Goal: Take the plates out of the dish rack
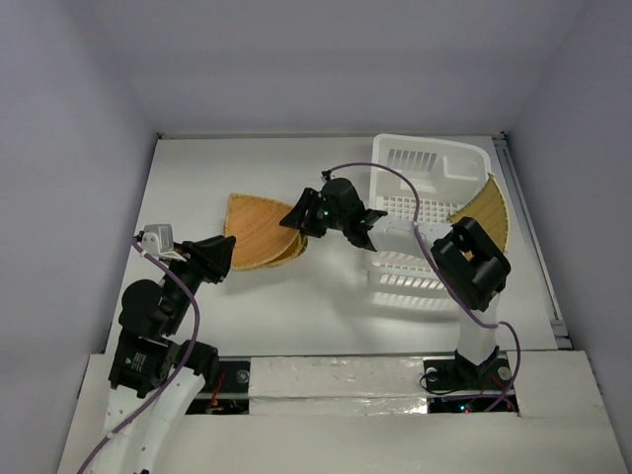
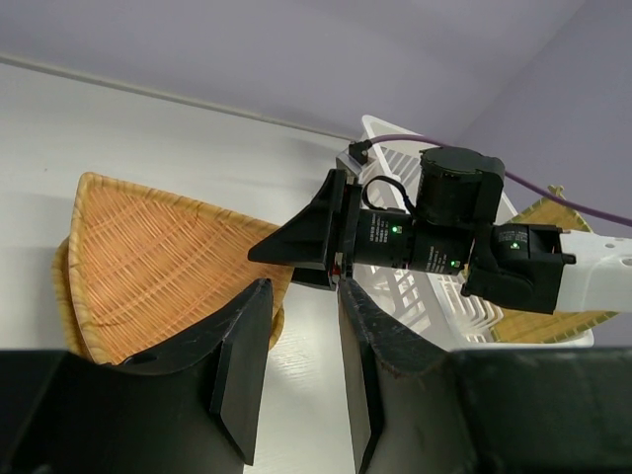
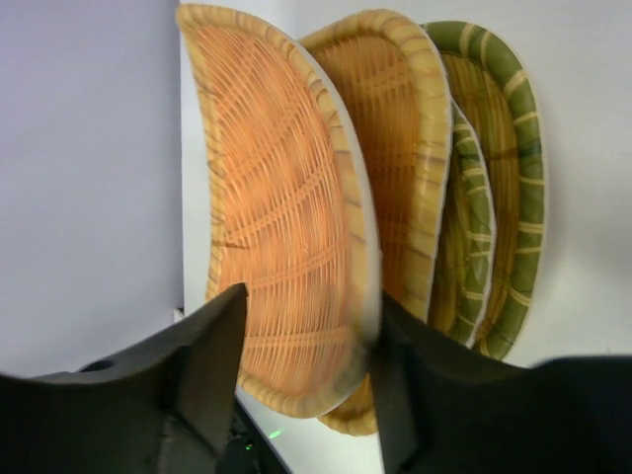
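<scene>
- the left gripper (image 2: 296,375) is closest to us, low on the left side of the white table (image 1: 326,296). its two fingers (image 2: 242,365) are a little way apart and there is nothing between them.
- it points at the pile of plates (image 1: 259,232) and sits just beside the pile, not touching it.
- the plates lie in a pile on the table, left of the middle. they are orange and woven, and some have green edges (image 3: 499,178).
- the right gripper (image 1: 294,219) reaches over from the right, onto the right side of the pile.
- its fingers (image 3: 212,360) sit on both sides of the top plate (image 3: 281,217) and are open around its edge.
- the top plate is tipped up a bit from the ones under it.
- the dish rack (image 1: 430,163) is farther back on the right. it is white with slots in its sides.
- one more plate (image 1: 486,209) leans at the right side of the rack. i cannot tell if it is inside or just next to it.
</scene>
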